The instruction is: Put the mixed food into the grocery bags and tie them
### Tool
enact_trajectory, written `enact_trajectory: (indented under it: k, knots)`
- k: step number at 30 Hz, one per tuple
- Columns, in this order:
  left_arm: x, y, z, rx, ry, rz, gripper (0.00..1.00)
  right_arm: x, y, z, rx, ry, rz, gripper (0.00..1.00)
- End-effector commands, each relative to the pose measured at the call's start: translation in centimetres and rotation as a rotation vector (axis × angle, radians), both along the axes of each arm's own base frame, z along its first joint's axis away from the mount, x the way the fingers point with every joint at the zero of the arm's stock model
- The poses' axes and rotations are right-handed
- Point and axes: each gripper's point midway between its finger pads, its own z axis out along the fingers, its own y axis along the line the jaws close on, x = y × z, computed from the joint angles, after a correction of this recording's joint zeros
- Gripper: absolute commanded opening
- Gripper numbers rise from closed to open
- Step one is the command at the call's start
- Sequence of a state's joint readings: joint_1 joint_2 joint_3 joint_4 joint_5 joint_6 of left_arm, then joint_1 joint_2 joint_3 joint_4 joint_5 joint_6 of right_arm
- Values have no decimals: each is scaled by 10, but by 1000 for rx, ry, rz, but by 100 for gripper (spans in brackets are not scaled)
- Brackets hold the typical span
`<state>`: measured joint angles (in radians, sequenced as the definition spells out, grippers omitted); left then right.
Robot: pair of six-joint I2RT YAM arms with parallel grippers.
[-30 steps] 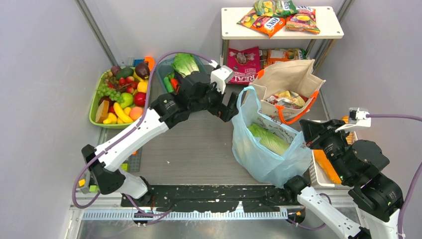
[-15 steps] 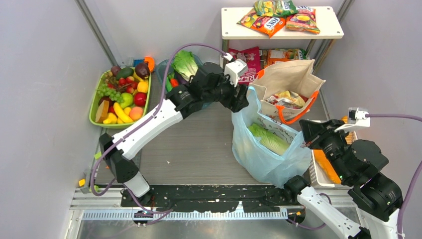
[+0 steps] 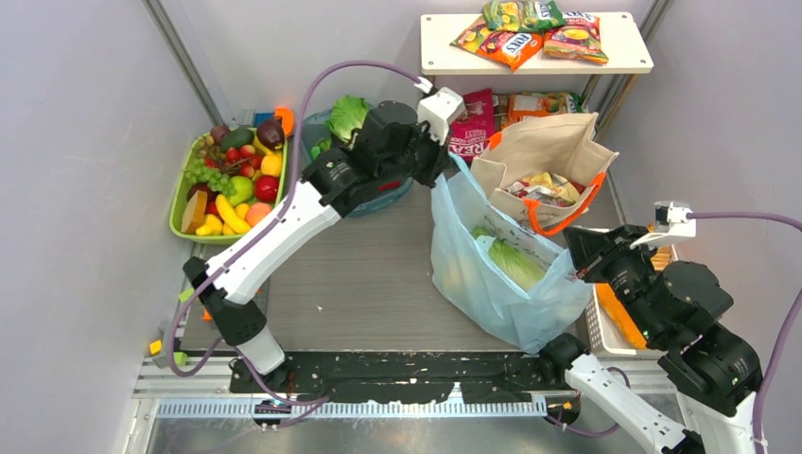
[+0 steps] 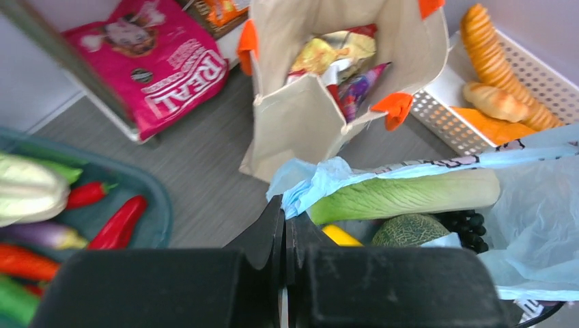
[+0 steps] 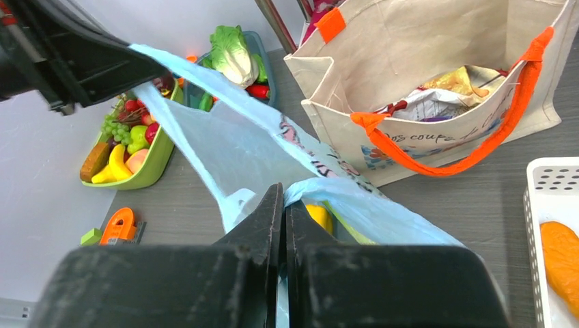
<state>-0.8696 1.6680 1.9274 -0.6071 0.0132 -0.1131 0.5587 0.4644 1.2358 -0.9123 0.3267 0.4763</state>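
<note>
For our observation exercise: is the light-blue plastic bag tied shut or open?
Open. The left tool and right tool hold the handles of the light-blue plastic bag apart; cabbage shows inside.

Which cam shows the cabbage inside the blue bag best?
Left wrist: the cabbage lies full length across the blue bag's open mouth. Top external shows only part through the opening; right wrist mostly hides it behind bag plastic.

Two bags in play: one thin light-blue plastic bag (image 3: 473, 274), one beige canvas tote with orange handles (image 3: 544, 142). Inside the blue one, one long pale-green cabbage (image 4: 410, 195) and one round green melon (image 4: 410, 231). Upper left of the overhead view, two trays: one lime-green plastic tray (image 3: 176, 213), one teal plastic tray (image 4: 162, 205). One white mesh basket (image 4: 444, 119).
</note>
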Motion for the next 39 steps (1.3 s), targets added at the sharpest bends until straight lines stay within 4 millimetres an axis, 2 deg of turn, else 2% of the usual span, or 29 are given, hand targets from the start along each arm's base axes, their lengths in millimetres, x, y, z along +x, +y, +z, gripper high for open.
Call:
enact_trajectory:
  k: [1, 4, 8, 13, 16, 20, 24, 29, 33, 35, 36, 37, 38, 39]
  knots:
    - [-16, 73, 71, -14, -131, 162, 0, 17, 17, 14, -18, -19, 41, 5]
    - [-32, 102, 71, -11, -127, 207, 0, 26, 25, 24, -31, -32, 59, 5]
    - [-40, 139, 61, -12, -178, 302, 0, 41, 40, 41, -31, -59, 95, 5]
    - [-40, 190, 57, 29, -236, 477, 0, 68, 78, 51, -1, -66, 194, 5]
    - [-36, 212, 50, 73, -237, 559, 0, 88, 99, 45, -10, -36, 235, 5]
    - [-34, 225, 31, 104, -205, 607, 0, 109, 111, 45, -44, -23, 238, 5]
    - [-37, 230, 20, 126, -193, 604, 0, 121, 110, 51, -98, -28, 217, 5]
    - [-45, 237, 27, 107, -216, 594, 0, 121, 105, 54, -177, -28, 217, 6]
    - [-51, 238, 37, 68, -231, 578, 0, 115, 99, 64, -219, -50, 225, 12]
    - [-53, 238, 41, 60, -231, 568, 0, 110, 100, 71, -237, -65, 252, 23]
    - [-53, 238, 43, 59, -232, 565, 0, 104, 103, 77, -241, -81, 291, 45]
    - [-53, 237, 43, 57, -233, 560, 0, 93, 120, 78, -270, -109, 425, 58]
    - [-52, 235, 42, 63, -232, 555, 0, 84, 127, 84, -273, -129, 485, 80]
    - [-52, 234, 41, 66, -229, 548, 0, 76, 140, 84, -273, -140, 583, 87]
